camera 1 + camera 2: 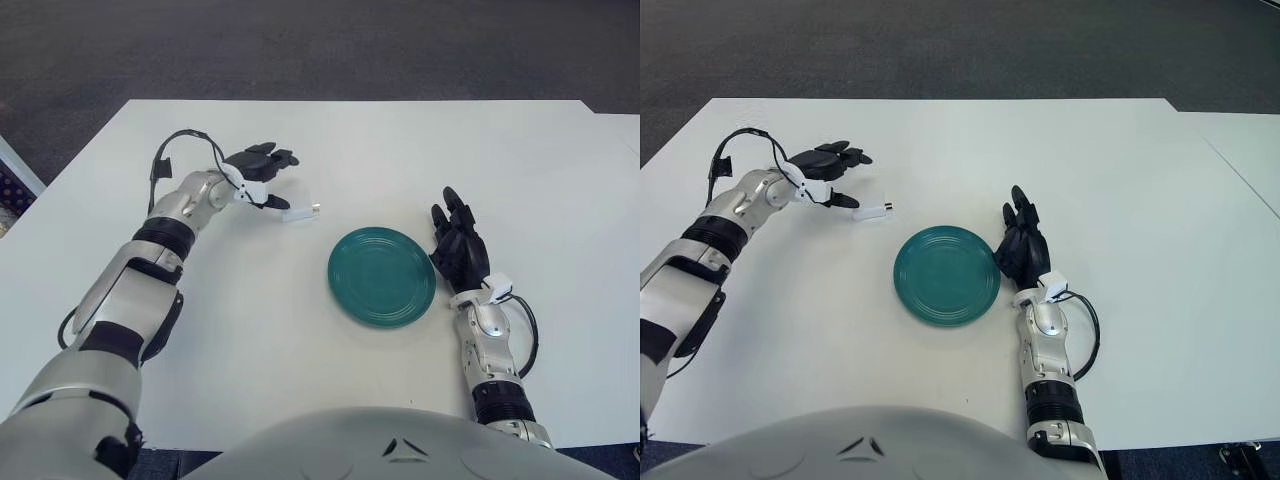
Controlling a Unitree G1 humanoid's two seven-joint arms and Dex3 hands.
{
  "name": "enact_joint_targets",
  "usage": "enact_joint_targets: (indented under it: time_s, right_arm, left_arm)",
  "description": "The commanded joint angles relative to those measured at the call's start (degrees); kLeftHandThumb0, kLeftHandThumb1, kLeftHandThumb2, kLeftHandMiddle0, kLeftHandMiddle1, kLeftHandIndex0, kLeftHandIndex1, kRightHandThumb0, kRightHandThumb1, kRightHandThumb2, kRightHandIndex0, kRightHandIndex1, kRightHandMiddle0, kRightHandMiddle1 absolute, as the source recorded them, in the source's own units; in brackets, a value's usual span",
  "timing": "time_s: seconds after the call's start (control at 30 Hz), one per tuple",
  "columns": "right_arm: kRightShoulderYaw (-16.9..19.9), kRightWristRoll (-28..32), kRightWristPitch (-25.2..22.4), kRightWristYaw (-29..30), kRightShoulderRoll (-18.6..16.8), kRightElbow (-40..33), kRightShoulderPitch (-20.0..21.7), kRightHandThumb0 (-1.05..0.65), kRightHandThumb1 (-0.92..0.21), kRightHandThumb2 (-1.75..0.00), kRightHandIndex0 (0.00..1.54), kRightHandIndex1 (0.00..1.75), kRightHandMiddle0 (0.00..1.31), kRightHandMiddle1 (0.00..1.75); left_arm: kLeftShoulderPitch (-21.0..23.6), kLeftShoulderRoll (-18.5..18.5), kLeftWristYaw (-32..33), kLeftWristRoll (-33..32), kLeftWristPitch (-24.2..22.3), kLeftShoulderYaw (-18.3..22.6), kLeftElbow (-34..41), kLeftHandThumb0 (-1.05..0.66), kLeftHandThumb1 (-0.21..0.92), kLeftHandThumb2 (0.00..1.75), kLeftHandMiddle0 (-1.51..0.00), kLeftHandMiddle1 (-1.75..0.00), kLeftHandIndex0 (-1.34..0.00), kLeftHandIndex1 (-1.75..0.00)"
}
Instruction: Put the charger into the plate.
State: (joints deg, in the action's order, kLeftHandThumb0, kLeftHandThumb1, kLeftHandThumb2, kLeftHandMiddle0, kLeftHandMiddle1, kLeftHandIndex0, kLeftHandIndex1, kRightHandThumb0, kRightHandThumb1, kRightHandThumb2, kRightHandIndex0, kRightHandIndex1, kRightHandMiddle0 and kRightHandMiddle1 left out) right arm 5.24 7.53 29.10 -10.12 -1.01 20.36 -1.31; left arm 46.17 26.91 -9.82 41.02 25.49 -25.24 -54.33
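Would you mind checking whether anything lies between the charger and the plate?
Nothing visible: only bare table separates the charger, by the left hand, from the plate.

**Surface Finishes as Observed**

The plate [381,276] is seen as teal, glazed and faintly glossy. The table [520,160] is finished smooth, matt white. The charger [299,212] appears as white plastic. Silvery forearm shells and matt black fingers [458,240] are noted.

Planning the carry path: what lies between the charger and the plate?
Only bare white table, as both eye views show. The charger lies by the left robot hand; the right robot hand shows right of the plate.
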Motion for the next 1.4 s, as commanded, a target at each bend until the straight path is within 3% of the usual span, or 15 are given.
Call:
enact_joint_targets:
  time_s: [0.0, 0.7, 1.37]
  right_arm:
    - [-0.60, -0.07, -0.79, -0.12, -0.78, 3.15, -2.51, -0.91, -0.92, -1.07, 0.10, 0.00, 0.00, 0.22]
    - [-0.35, 0.83, -2.55, 0.35, -1.08, 1.96, -3.10, -0.91, -0.92, -1.08, 0.11, 0.00, 0.00, 0.24]
    - [-0.32, 1.43, -3.15, 0.27, -1.46, 0.85, -3.56, -0.90, -0.92, -1.07, 0.13, 0.01, 0.00, 0.28]
  left_arm:
    - [1.58, -0.64, 0.93, 0.37, -1.27, -0.83, -0.83, -1.05, 0.92, 0.30, 0.00, 0.00, 0.00, -0.77]
    - [1.54, -2.39, -2.00, -0.12, -3.10, -3.44, -2.79, -1.05, 0.92, 0.43, 0.00, 0.00, -0.01, -0.80]
    - [1.96, -2.21, -8.88, 0.13, 0.30, -6.11, -3.32, -1.05, 0.92, 0.49, 0.00, 0.00, 0.00, -0.79]
